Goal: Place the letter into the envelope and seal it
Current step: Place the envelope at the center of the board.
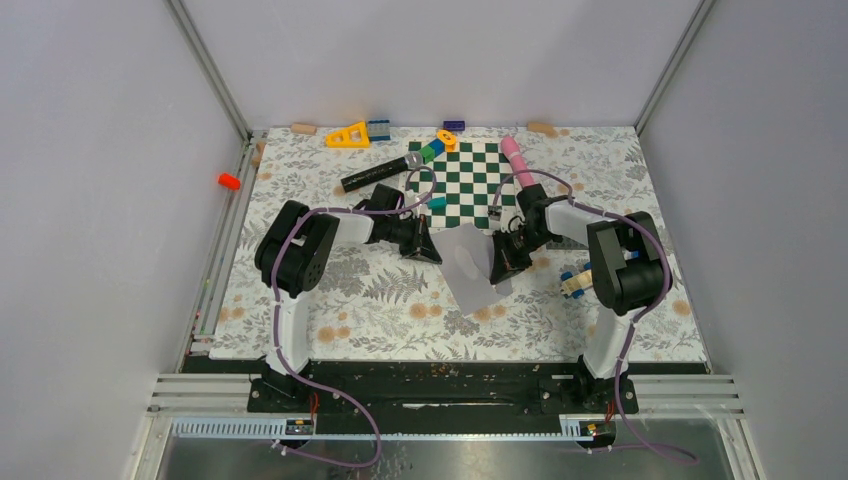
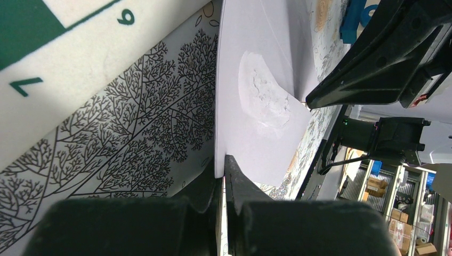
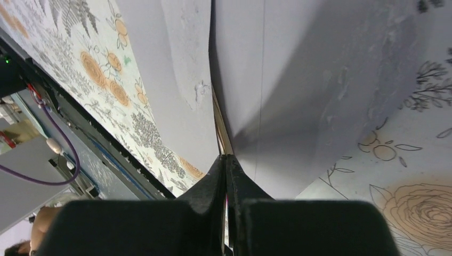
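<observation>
Floral cloth covers the table, and a green checkered board lies towards the top of the overhead view. The envelope sits at the centre of that view, just below the board and between the two arms.

The left gripper has its jaws fully closed on one long edge of the envelope. In the left wrist view the fingers meet on the grey paper at the bottom centre. The right gripper is likewise pinched tight at the envelope's mouth, where two grey layers come together. A thin tan strip shows between those layers. It may be the letter, but that cannot be told for sure. A rough white patch marks the paper's face.

The step in hand appears to be sliding the letter into the envelope. It would go best if one gripper pinned the body flat against the cloth while the other slid the letter in. The pull between them should be gentle, so the paper neither tears nor buckles. Each pinch should be near the edge, clear of the fold line.
</observation>
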